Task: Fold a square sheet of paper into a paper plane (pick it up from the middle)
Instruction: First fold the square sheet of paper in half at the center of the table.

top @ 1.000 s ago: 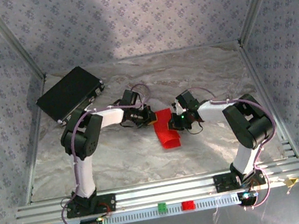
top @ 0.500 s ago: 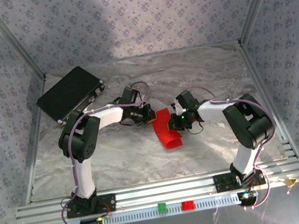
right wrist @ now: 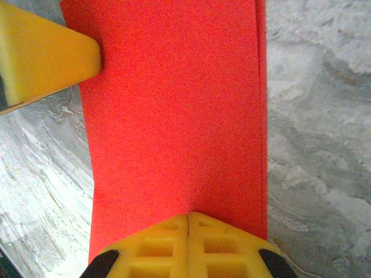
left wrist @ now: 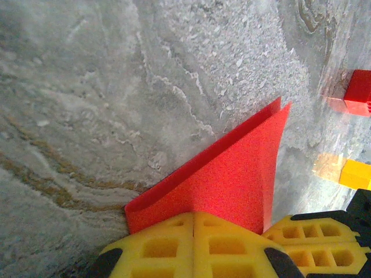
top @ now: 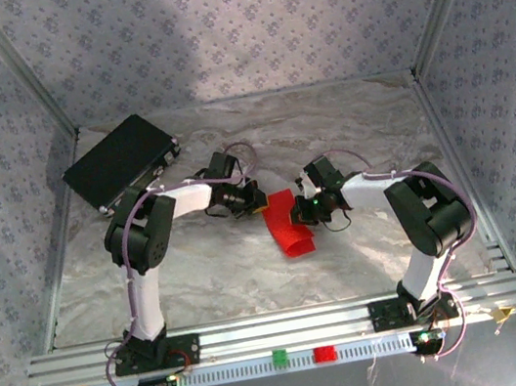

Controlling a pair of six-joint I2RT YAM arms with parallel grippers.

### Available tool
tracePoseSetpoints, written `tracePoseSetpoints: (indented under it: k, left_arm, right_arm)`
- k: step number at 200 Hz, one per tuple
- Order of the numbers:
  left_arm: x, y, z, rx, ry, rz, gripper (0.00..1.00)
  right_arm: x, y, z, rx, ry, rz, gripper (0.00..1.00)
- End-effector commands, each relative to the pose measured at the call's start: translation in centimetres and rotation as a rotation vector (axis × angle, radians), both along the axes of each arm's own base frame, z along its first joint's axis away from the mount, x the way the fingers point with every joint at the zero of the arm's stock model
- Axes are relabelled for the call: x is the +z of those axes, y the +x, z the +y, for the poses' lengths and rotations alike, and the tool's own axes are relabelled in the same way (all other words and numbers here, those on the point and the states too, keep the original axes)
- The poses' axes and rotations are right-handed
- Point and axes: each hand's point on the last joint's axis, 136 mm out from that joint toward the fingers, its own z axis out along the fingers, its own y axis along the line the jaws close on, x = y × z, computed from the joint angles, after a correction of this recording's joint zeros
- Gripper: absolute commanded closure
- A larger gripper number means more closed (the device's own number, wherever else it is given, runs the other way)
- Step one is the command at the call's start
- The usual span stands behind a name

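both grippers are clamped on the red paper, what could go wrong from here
1. The left gripper and right gripper are both shut on the folded square sheet of paper; pulling apart could tear it or slip it free.
2. In the left wrist view the layers gape at the far tip, so the crease may set crooked.
3. The grippers sit very close in the top view; they might collide.

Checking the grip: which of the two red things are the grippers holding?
The folded red paper, pinched by the left gripper and right gripper; the small red block sits alone on the front rail.
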Motion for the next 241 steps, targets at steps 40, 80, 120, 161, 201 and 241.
tracePoseSetpoints:
  k: [40, 80, 120, 161, 201, 241]
  left_arm:
    - [-1.8, 3.3, 3.3, 0.139, 0.123, 0.009, 1.00]
    - [-2.1, 4.2, 3.9, 0.169, 0.158, 0.025, 1.00]
    - [-2.3, 4.3, 4.4, 0.181, 0.198, 0.031, 1.00]
    - [0.3, 6.0, 3.8, 0.178, 0.186, -0.018, 1.00]
    - [4.5, 5.3, 2.7, 0.149, 0.127, -0.077, 1.00]
    - [7.0, 0.1, 0.0, 0.050, 0.036, -0.077, 1.00]
  right_arm:
    - [-2.7, -2.6, -2.2, -0.001, -0.113, 0.111, 1.00]
    - [-2.7, -2.7, -2.2, -0.002, -0.113, 0.112, 1.00]
    - [-2.7, -2.8, -2.2, -0.008, -0.112, 0.113, 1.00]
    - [-2.7, -2.8, -1.9, -0.034, -0.104, 0.109, 1.00]
    - [-2.4, -2.1, -2.1, -0.087, -0.098, 0.081, 1.00]
    - [-2.0, -1.9, -2.2, -0.129, -0.085, 0.075, 1.00]
